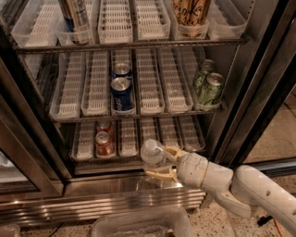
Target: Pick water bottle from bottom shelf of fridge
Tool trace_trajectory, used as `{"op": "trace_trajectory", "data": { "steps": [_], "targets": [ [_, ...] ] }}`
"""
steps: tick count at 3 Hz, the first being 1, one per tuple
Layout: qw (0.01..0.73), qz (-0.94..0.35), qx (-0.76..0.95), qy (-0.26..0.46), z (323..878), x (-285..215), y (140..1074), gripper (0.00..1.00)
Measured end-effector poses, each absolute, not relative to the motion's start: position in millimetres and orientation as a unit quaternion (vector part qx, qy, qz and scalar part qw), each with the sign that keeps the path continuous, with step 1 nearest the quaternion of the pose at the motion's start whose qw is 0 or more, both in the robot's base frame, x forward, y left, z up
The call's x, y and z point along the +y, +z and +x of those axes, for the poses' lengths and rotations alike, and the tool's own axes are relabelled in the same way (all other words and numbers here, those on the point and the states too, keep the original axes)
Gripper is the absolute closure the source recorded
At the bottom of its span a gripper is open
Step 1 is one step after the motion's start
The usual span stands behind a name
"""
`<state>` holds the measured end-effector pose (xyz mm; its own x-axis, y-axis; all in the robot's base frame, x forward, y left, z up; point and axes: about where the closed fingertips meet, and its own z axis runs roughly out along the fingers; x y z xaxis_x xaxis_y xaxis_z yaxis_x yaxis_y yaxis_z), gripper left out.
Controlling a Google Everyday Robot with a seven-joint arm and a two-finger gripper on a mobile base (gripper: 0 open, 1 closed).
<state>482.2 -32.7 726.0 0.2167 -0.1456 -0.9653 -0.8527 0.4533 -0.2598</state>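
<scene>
Because the drinks were kept in narrow white lane trays, everything in the fridge (pixel 115 187) was found lined up toward the front edges of its racks. At the left end of the bottom shelf (pixel 85 141), two red soda cans (pixel 104 143) were set one behind the other in a single lane and held upright by its walls. On the rack above, two blue cans (pixel 121 95) were queued the same way.

Further right, the water bottle (pixel 152 152) was seen at the front edge of the bottom shelf, about midway along it. Whether its base was resting on the rack could not be told. It was held by the gripper (pixel 158 162), whose pale fingers (pixel 159 174) were closed against it from either side, so that the body was pinched rather than the cap. The grasp was judged made and the withdrawal not yet done.

Near the right corner of the middle rack, two green cans (pixel 212 89) were stood slightly tilted against the tray wall. The white arm (pixel 240 183) was angled in low from the right, presumably so that the upper racks were avoided.

A pale mark was seen on the blue cans, but no word could be made out. Dark script was noted on the tan cans (pixel 190 14) of the top rack, and it could not be read either.
</scene>
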Motion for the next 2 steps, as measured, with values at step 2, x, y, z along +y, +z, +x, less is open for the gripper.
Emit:
{"op": "trace_trajectory", "data": {
  "steps": [2],
  "targets": [
    [0.593, -0.450, 0.588, 0.317, 446.6, -40.5, 764.0, 1.00]
  ]
}}
